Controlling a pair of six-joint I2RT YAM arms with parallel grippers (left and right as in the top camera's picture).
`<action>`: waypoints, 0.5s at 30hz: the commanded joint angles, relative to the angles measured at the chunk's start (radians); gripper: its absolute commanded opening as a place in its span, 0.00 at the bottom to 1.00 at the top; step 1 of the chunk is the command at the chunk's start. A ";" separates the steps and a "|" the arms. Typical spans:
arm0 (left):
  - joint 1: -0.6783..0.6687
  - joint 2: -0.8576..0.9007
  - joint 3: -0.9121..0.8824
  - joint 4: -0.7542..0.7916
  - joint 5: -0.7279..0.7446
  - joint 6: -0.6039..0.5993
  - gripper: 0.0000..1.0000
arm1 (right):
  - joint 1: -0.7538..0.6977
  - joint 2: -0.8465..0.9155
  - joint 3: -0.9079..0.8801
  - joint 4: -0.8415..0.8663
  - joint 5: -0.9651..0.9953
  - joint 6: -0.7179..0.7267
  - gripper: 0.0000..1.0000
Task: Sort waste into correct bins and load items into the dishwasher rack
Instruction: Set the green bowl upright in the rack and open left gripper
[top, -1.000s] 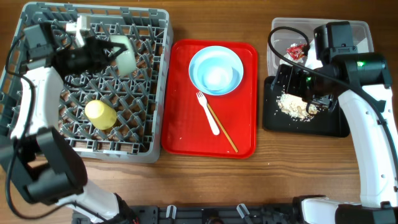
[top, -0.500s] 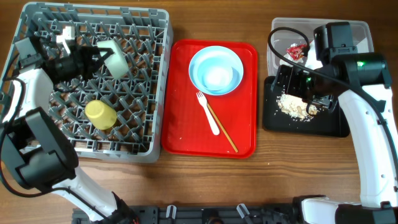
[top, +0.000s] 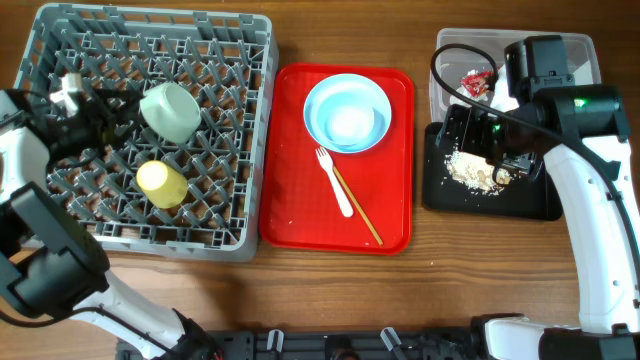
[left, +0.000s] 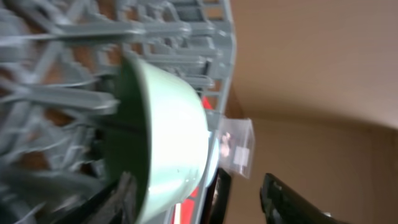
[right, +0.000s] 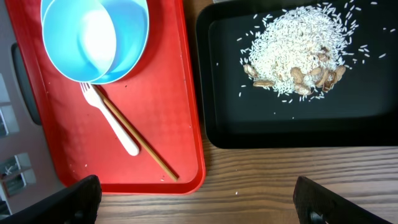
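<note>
The pale green bowl lies on its side among the pegs of the grey dishwasher rack, beside the yellow cup. My left gripper is just left of the bowl. In the left wrist view the bowl fills the left side, one finger is at its rim, and the jaws stand apart with no grip. My right gripper hangs wide open over the left edge of the black tray, which holds the food scraps. The wrapper lies in the clear tub.
A red tray in the middle carries a pale blue bowl, a white fork-shaped spoon and a wooden chopstick. The right arm's body covers part of the tub and black tray.
The left gripper has opened, let go of the green bowl and drawn back to the left. The bowl now rests in the rack. The right arm has not moved.
</note>
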 joint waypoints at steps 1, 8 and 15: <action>0.054 0.002 0.011 -0.015 -0.114 0.017 0.70 | -0.003 -0.005 0.010 -0.002 0.018 0.004 1.00; 0.104 -0.069 0.012 -0.042 -0.137 0.060 0.72 | -0.003 -0.005 0.010 -0.003 0.018 0.004 1.00; 0.048 -0.264 0.012 -0.038 -0.246 0.062 0.74 | -0.003 -0.005 0.010 -0.007 0.018 0.005 1.00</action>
